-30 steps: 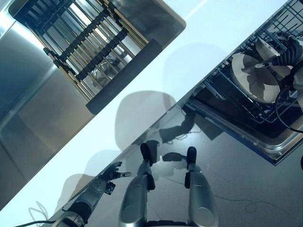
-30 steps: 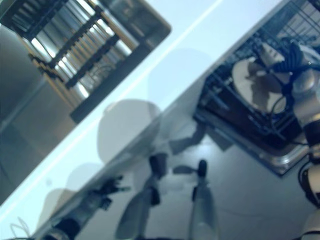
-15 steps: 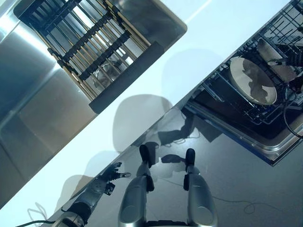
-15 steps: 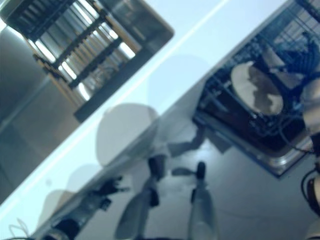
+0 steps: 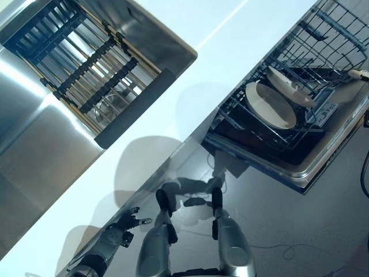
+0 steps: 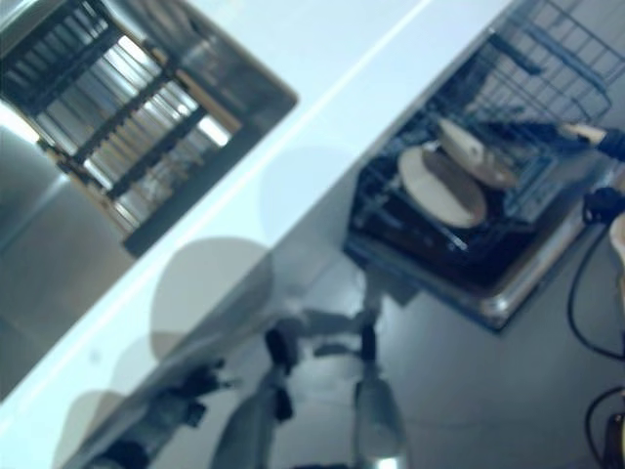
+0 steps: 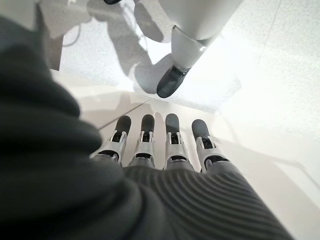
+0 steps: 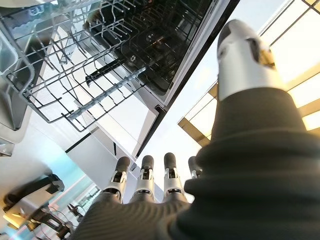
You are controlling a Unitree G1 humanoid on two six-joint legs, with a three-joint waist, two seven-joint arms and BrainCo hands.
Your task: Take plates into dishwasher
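Two round pale plates (image 6: 444, 186) stand tilted in the dark wire dishwasher rack (image 6: 508, 107) beside my long white worktop (image 6: 293, 166).

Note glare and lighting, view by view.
Left eye view: glare on the steel sink; plates partly in shadow in the rack. Right wrist view: bright light behind the right hand. Left wrist view: left hand over a bright pale floor.

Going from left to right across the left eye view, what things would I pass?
Sink with a drying rack → white counter → lying plate in the dishwasher rack → tilted plate → robot's right hand at the edge.
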